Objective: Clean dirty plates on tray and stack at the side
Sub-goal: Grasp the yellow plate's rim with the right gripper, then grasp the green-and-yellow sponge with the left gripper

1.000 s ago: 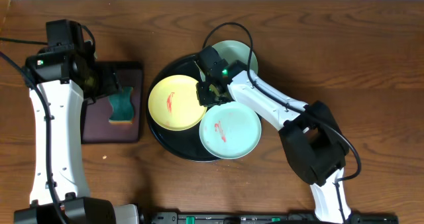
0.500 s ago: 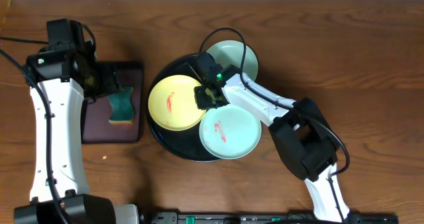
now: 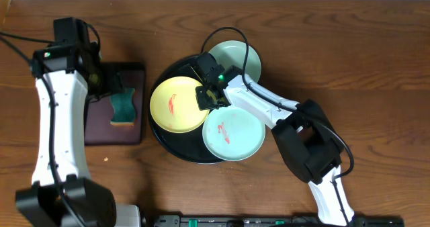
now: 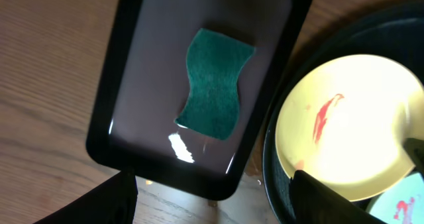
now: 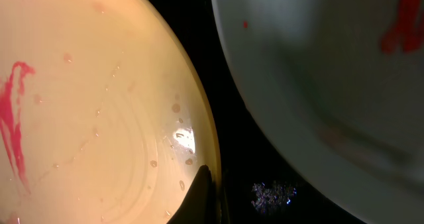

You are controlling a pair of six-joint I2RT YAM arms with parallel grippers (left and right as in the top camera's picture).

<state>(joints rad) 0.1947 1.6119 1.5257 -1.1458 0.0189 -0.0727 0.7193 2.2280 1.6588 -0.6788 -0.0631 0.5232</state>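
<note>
— Worrying about anything from where you sit?

— Yes. My right claw [image 3: 209,97] is low at the right rim of the yellow plate [image 3: 176,105], in the narrow gap between it and the near plate [image 3: 233,133]. Both lie on the tray [image 3: 176,145] and both carry red smears. If I lift or tug the yellow one at an angle, I judge its edge could catch the near plate and shove it toward the tray's rim.

— Are you gripping it?

— I cannot tell. My right wrist view shows one dark fingertip [image 5: 204,197] against the yellow rim and nothing of the other. Whether I am pinching or merely touching is unclear. A shallow hold on a slick rim could let it slip.

— And the third plate?

— The far plate [image 3: 236,56] overhangs the tray's back rim, partly under my arm and cable. I cannot make out whether it is smeared. A sweep of my forearm might nudge it onto the bench [image 3: 349,52].

— Your other side?

— My left claw [image 4: 212,179] hangs spread wide above the sponge [image 4: 213,83], which lies untouched on the maroon tray [image 4: 142,98]. By my reading, nothing is wiped yet. Grabbing the sponge off-centre could drag that tray along.
</note>
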